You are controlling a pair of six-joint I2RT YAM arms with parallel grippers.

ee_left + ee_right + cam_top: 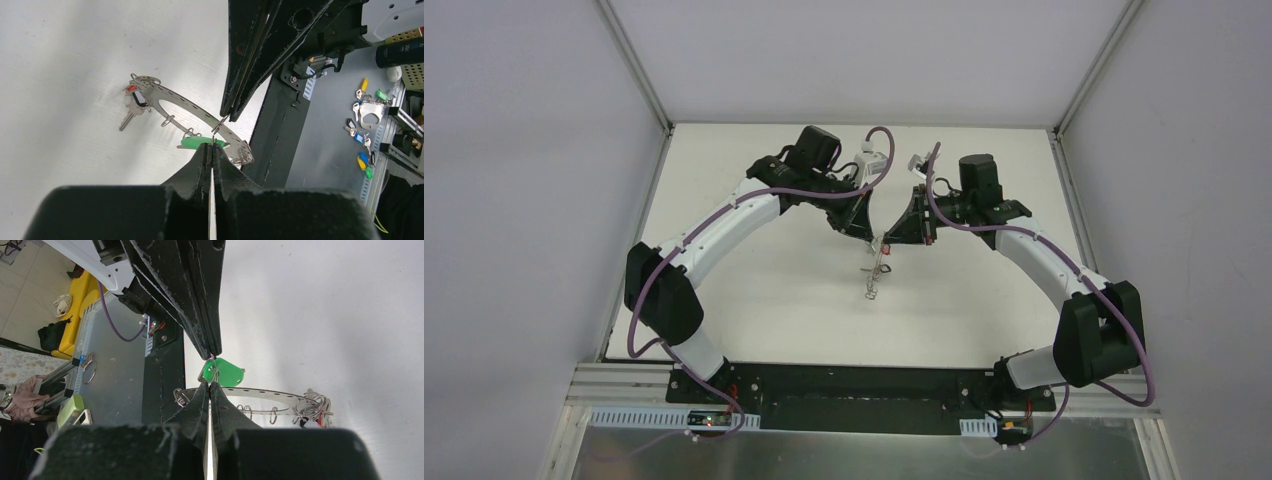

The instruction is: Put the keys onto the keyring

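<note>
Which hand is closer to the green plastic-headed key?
Left. The left hand, shut, sits against the green plastic-headed key; the right hand sits at a wire loop on the flat grey metal keyring beside it.

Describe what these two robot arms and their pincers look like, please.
The left arm and right arm match: white curved tubes between bulky black joints, a purple cable looping along each. The left gripper and right gripper are scuffed matte-black wedges tapering to thin tips.
</note>
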